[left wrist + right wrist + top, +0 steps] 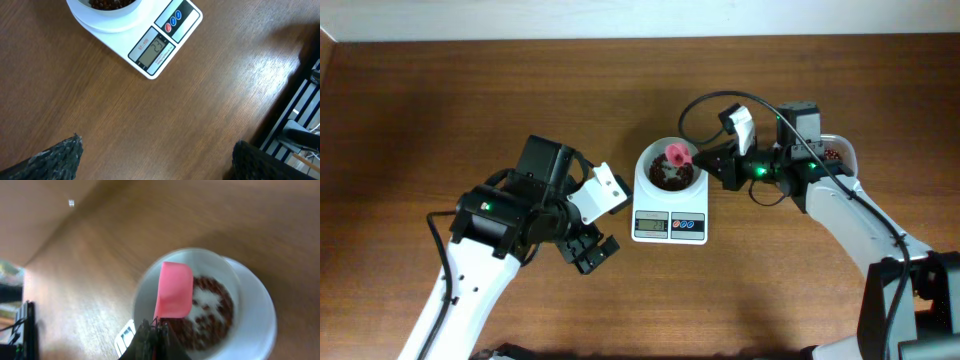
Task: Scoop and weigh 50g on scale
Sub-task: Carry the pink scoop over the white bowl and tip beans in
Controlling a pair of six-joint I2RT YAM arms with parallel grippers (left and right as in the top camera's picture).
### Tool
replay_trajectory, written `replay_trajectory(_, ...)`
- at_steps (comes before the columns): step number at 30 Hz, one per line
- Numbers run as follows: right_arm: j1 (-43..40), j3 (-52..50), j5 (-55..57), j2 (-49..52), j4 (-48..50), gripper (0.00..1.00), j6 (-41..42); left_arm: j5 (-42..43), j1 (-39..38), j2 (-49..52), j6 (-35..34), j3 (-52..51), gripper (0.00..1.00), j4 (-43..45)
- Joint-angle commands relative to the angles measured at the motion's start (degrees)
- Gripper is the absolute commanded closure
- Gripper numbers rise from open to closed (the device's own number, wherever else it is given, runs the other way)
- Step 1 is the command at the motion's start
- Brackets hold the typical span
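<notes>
My left jaws are wide apart and hold nothing. In my left wrist view I see only the tips of my two dark fingers (55,160), one in each near corner. The bare brown bench (165,125) lies between them. From above, these jaws hang to the near left of the scale (669,212), close to it but not touching.

My right jaws are squeezed together on a pink scoop (175,290). The handle is hidden inside the jaws, so only the cup part sticks out. The scoop is over the far side of the white bowl (670,168) that sits on the scale. I cannot tell if the scoop touches the bowl or the beans.

The beans (215,305) lie in the bottom of the bowl, dark red-brown. My right wrist view is blurry, so I cannot pick out single beans. A white bit of the bowl's bottom shows in the middle of them. My left wrist view cuts off most of the bowl at its top edge.

The scale's little screen (152,51) shows what looks like a two and a three, but I am not sure. From above it is small and hard to read. The red and blue buttons (172,21) sit just beside the screen.

On the far right is a clear tub (836,152) with more beans in it. My right arm (840,205) hides most of it.
</notes>
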Motion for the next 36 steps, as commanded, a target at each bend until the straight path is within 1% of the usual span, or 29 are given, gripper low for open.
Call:
replay_trajectory(1,0.31,0.15,5.4,-0.76,-1.9,0.96,4.68,0.61,0.2,-0.37,0.9,-0.17,0.01,0.07)
replay_trajectory(2,0.31,0.13,-6.36,-0.76,-0.55,0.96,-0.7,0.61,0.2,-0.37,0.9,-0.17,0.01,0.07)
replay_trajectory(3,0.33,0.13,-4.11,-0.68,0.24,0.96,-3.65,0.61,0.2,-0.37,0.9,-0.17,0.01,0.07)
replay_trajectory(4,0.31,0.15,6.43,-0.68,-0.83,0.96,1.77,0.61,0.2,-0.37,0.9,-0.17,0.01,0.07)
replay_trajectory(5,0.31,0.15,8.63,-0.7,-1.49,0.96,5.27,0.61,0.2,-0.37,0.9,-0.17,0.01,0.07)
replay_trajectory(6,0.33,0.13,-3.41,-0.7,-0.07,0.96,-0.31,0.61,0.2,-0.37,0.9,-0.17,0.01,0.07)
replay_trajectory(7,0.33,0.13,-2.91,-0.7,0.5,0.96,-3.26,0.61,0.2,-0.37,0.9,-0.17,0.01,0.07)
replay_trajectory(8,0.31,0.15,5.51,-0.85,-0.44,0.96,0.28,0.61,0.2,-0.37,0.9,-0.17,0.01,0.07)
replay_trajectory(9,0.33,0.15,4.87,-1.2,-0.46,0.96,0.44,0.61,0.2,-0.37,0.9,-0.17,0.01,0.09)
replay_trajectory(10,0.61,0.15,1.46,-1.64,0.39,0.96,-1.07,0.61,0.2,-0.37,0.9,-0.17,0.01,0.07)
replay_trajectory(12,1.44,0.26,2.82,-3.39,0.57,0.96,-2.12,0.61,0.2,-0.37,0.9,-0.17,0.01,0.07)
replay_trajectory(14,2.89,0.26,9.81,-5.57,0.22,0.96,-2.99,0.61,0.2,-0.37,0.9,-0.17,0.01,0.07)
replay_trajectory(15,4.42,0.26,13.31,-6.73,0.13,0.96,-4.85,0.61,0.2,-0.37,0.9,-0.17,0.01,0.09)
replay_trajectory(18,9.11,0.26,28.52,-8.55,-4.09,0.96,-9.42,0.61,0.2,-0.37,0.9,-0.17,0.01,0.09)
replay_trajectory(19,10.21,0.26,30.32,-8.74,-4.7,0.96,-10.01,0.61,0.2,-0.37,0.9,-0.17,0.01,0.07)
replay_trajectory(21,12.35,0.31,32.13,-8.81,-4.42,0.96,-9.99,0.61,0.2,-0.37,0.9,-0.17,0.01,0.07)
replay_trajectory(26,12.63,0.46,39.3,-8.81,-2.08,0.96,-9.99,0.61,0.2,-0.37,0.9,-0.17,0.01,0.07)
replay_trajectory(30,12.76,0.46,41.03,-8.79,-1.9,0.96,-9.99,0.61,0.2,-0.37,0.9,-0.17,0.01,0.07)
replay_trajectory(32,13.25,0.46,42.49,-8.81,-2.05,0.96,-11.54,0.61,0.2,-0.37,0.9,-0.17,0.01,0.07)
replay_trajectory(36,14.25,0.46,42.27,-8.81,-1.88,0.96,-12.11,0.61,0.2,-0.37,0.9,-0.17,0.01,0.07)
